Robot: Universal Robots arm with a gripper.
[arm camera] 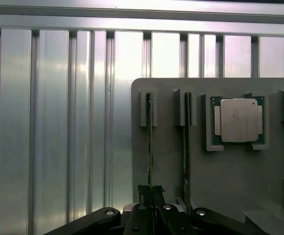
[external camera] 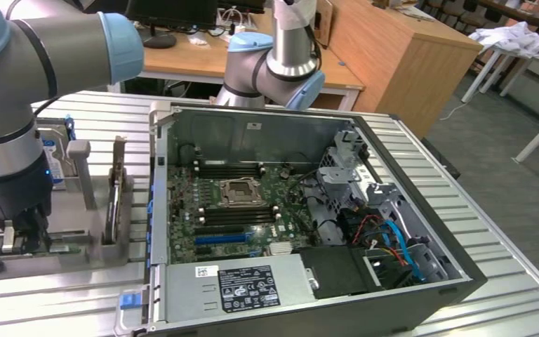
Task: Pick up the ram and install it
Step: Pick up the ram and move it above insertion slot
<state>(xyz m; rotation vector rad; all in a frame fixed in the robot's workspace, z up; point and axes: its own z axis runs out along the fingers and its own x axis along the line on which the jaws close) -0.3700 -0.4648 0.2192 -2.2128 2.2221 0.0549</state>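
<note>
My arm (external camera: 12, 119) drops straight down at the exterior view's left, wrist vertical, my gripper (external camera: 22, 239) pointing downward with its fingers (arm camera: 144, 193) pinched together on the thin edge of the ram (arm camera: 150, 142).

Brightly and evenly lit from above; washed with white glare along the ribbed desk (arm camera: 54, 122) in the wrist view; shadowed softly inside the case (external camera: 241, 137), darker beneath the arm (external camera: 17, 140)

I note the table (arm camera: 54, 122) under the holder (arm camera: 229, 171): ribbed bare metal, smooth, with a bright sheen. The holder is grey plastic, matt. In the holder, the processor (arm camera: 238, 120) has a satin silver metal lid on green board. The ram (arm camera: 149, 142) shows a dark, dull edge. The claw (arm camera: 151, 196) is black, slightly glossy.
</note>
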